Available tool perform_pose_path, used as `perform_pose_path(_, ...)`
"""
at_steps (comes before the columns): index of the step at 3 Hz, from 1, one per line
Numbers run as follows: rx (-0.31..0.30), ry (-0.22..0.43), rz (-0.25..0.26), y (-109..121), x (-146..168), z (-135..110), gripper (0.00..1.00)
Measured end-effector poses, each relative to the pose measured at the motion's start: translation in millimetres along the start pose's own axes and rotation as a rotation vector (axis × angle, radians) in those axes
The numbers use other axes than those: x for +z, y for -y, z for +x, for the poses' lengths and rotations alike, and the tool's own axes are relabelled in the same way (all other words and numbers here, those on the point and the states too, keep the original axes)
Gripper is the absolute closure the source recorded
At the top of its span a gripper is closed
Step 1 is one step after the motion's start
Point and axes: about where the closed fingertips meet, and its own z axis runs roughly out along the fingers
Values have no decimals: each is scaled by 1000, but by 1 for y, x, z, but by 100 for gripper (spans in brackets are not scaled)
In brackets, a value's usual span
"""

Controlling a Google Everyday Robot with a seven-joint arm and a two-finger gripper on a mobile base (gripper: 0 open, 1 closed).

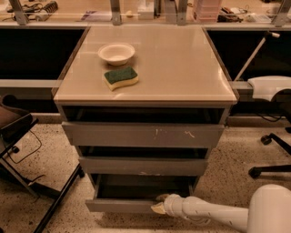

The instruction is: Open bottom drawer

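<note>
Dim warm light; tool (159, 204) at shadowed bottom drawer (119, 205)

- I'm seeing an office-like lab: speckled floor (236, 159), wheeled chair base (271, 154), cluttered bench (136, 10) behind.
- 1 grey cabinet (182, 68), 3 drawers; my gripper (160, 205) sits at the front edge of the bottom drawer (116, 205).

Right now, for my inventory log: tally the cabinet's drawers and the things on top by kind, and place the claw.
Drawers: 3 (top drawer, middle drawer, bottom drawer)
White bowl: 1
Green-and-yellow sponge: 1
Total: 5
Claw: at the bottom drawer's front edge.
</note>
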Motion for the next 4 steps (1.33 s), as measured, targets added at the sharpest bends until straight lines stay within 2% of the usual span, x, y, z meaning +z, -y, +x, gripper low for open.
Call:
perform_pose_path(3, 23, 6, -1, -17, -18, 17, 100)
perform_pose_path(4, 24, 6, -1, -19, -20, 16, 100)
